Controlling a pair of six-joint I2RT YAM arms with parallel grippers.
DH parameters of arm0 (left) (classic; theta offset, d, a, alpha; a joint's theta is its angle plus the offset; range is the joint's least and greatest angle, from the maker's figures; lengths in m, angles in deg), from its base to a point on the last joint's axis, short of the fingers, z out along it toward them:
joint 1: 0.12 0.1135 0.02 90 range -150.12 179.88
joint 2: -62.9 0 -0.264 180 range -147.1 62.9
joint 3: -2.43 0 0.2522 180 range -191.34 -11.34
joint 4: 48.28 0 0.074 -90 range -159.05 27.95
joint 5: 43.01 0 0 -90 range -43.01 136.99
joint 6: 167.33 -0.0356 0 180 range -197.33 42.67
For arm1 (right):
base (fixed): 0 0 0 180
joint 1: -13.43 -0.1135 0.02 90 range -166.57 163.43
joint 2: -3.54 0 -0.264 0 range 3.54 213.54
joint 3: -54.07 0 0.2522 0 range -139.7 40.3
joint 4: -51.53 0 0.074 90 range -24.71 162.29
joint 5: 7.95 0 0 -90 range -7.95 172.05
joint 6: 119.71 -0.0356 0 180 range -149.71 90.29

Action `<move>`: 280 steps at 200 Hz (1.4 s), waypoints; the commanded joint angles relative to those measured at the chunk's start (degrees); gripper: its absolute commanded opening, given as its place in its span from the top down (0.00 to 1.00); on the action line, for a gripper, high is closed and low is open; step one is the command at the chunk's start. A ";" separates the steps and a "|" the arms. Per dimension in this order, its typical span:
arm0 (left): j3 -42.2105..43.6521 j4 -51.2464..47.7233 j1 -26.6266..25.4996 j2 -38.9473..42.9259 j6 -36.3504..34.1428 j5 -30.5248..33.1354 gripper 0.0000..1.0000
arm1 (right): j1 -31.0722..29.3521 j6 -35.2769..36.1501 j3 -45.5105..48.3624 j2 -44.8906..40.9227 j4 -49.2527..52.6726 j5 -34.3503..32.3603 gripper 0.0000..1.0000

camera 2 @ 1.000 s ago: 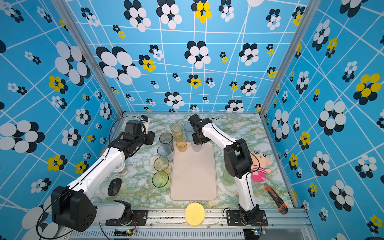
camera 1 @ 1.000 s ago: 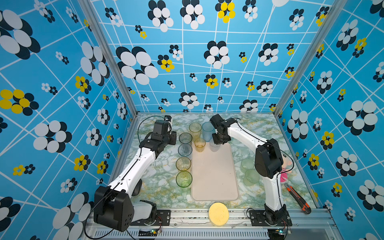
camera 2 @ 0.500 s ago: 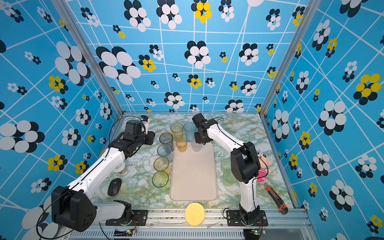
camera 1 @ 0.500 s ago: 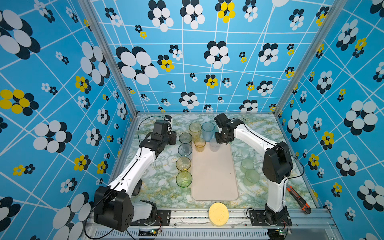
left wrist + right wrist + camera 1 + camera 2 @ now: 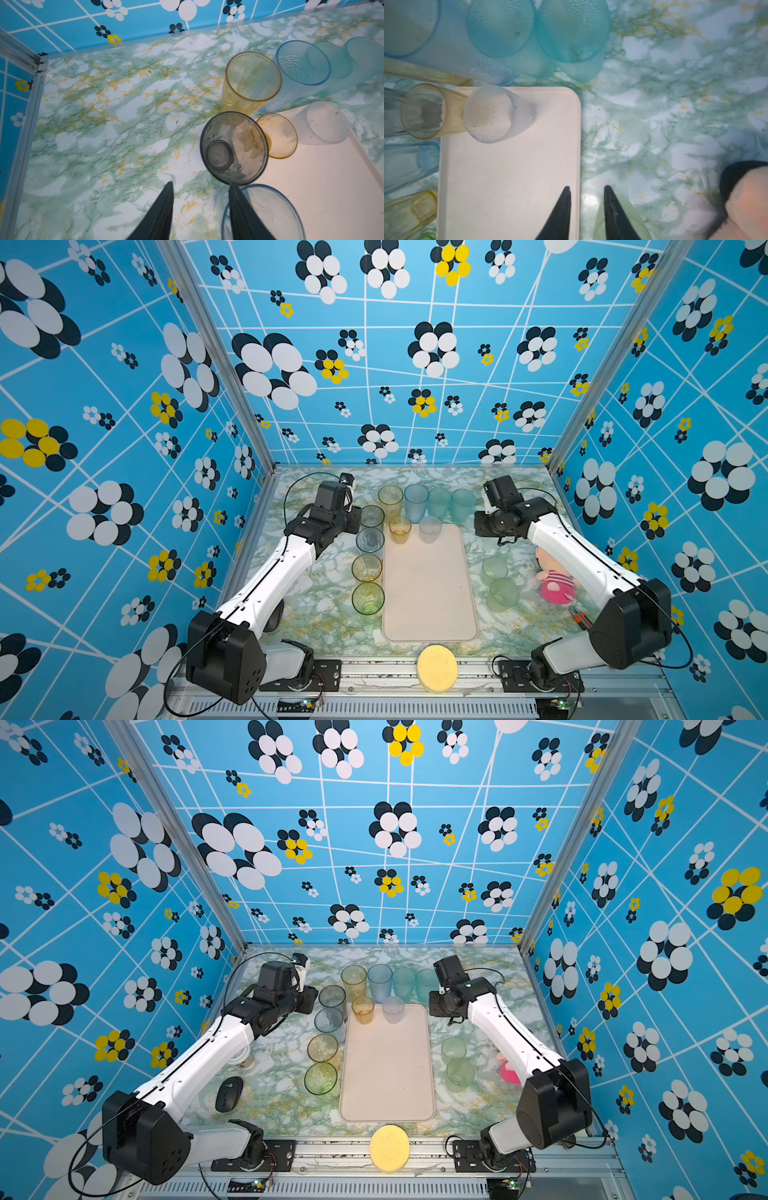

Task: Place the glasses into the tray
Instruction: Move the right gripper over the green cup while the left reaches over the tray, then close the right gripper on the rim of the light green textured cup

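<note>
Left wrist view: my left gripper, jaws spread and empty, sits at the smoky grey tumbler just outside the tray, apparently to take its rim. My right gripper, likewise spread and empty, hangs over the tray's opposite long edge. A short amber tumbler and a clear tumbler stand inside its far end.

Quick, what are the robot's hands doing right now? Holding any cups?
Left hand: open, holding nothing, right beside the smoky grey glass.
Right hand: open, holding nothing, over the edge of the tray.
</note>
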 commanded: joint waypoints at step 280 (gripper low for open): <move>-18.54 -7.04 -23.46 -18.65 -1.05 -6.35 0.56 | 8.98 -1.75 17.36 -5.62 2.23 3.78 0.75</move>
